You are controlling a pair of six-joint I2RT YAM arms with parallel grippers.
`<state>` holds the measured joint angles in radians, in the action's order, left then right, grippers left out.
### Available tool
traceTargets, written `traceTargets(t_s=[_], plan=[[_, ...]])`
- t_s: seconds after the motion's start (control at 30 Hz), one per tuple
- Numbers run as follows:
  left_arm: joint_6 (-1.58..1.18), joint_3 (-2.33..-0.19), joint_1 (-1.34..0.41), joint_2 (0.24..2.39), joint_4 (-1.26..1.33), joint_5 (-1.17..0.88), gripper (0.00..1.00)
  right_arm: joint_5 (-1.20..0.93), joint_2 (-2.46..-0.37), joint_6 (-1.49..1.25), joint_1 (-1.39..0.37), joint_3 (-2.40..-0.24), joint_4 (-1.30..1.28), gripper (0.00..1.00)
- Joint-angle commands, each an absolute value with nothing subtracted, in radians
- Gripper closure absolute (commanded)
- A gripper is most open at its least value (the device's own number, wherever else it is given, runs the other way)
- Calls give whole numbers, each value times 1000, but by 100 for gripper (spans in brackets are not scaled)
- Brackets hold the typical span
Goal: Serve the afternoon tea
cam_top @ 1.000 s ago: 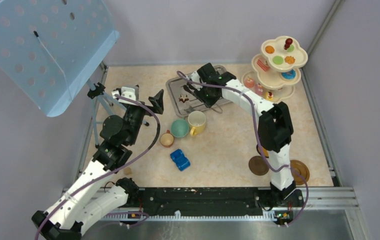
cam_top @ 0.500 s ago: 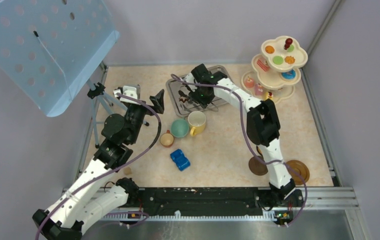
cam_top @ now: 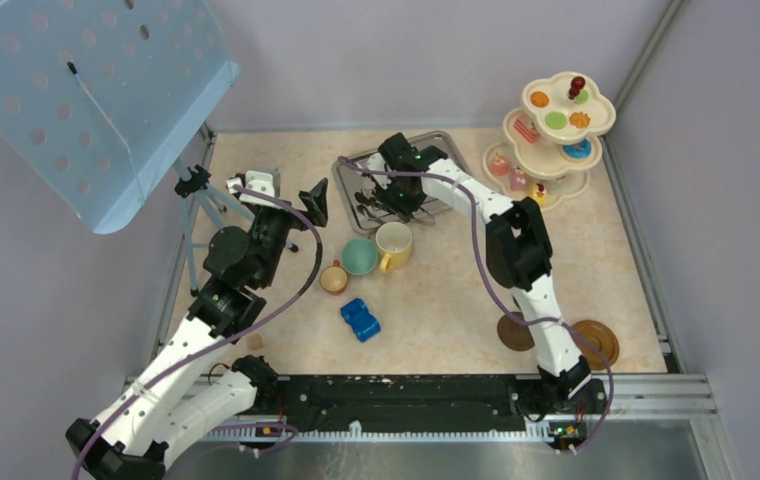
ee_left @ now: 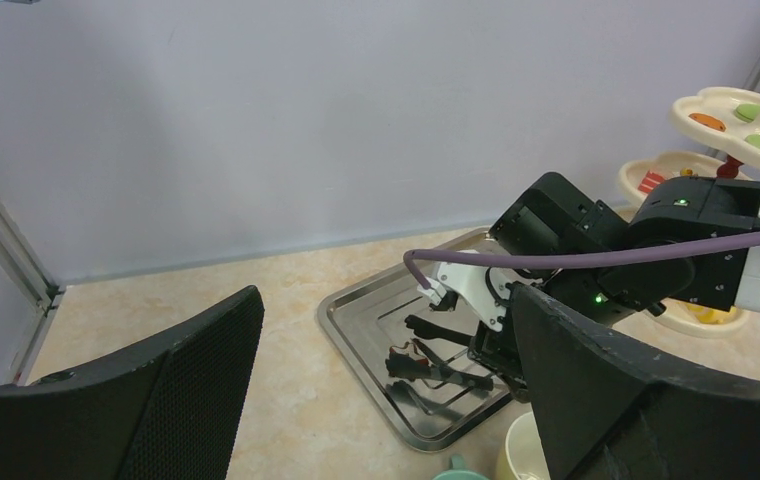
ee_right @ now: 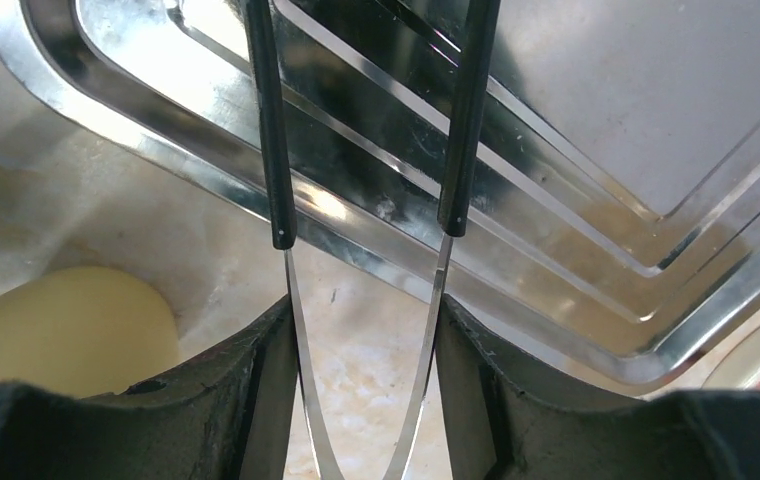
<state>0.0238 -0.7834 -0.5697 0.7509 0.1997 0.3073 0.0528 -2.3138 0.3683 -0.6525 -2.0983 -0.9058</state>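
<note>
The right gripper was clamped on a pair of tongs. The tool's thin metal arms pressed against the inner faces of both fingers, and its black-sleeved ends reached out over the steel tray at the far middle of the table. The left gripper hung above the table's left side with its jaws wide apart and nothing between them, facing the tray. The afternoon tea was split across the table. Toy cakes and macarons sat on the tiers of the cream three-tier stand in the far right corner, well apart from the cups. The yellow-and-cream mug stood just beside the tray's near edge with the teal cup at its side. The small brown cup stood just nearer again. A blue toy car lay near the cups, toward the arms. Two round brown coasters lay by the right arm's base, partly hidden behind it.
</note>
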Motion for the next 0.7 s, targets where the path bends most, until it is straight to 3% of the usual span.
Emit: traceTargets(t_s=[0.0,0.27,0.67], plan=[[9,-803,-565,750,218,302,1,66,-2343,392,-666,-2150,-906,51],[7,-801,-563,752,218,300,1,81,-2381,392,-670,-2177,-909,52],[8,-800,-562,752,218,300,1,113,-2390,380,-673,-2181,-906,69]])
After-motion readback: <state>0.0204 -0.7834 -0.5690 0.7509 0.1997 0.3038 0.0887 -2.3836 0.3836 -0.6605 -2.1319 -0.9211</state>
